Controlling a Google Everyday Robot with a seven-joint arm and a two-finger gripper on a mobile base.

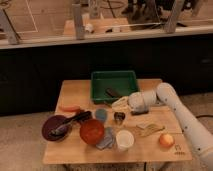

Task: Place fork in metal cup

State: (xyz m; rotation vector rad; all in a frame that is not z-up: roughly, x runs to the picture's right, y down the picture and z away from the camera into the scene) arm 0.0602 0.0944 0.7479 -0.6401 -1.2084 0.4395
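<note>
The metal cup (119, 117) stands upright on the wooden table (75, 92), just in front of the green tray (114, 80). My gripper (120, 104) hangs right above and slightly behind the cup, at the tray's front edge, with the white arm reaching in from the right. I cannot make out the fork; it may be hidden at the gripper.
A blue-grey cup (101, 115) stands left of the metal cup. A red bowl (92, 131), a white cup (124, 139), a purple bowl with a dark utensil (56, 127), a tan flat utensil (150, 130) and an orange fruit (166, 140) lie nearby. A dark object (112, 93) lies in the tray.
</note>
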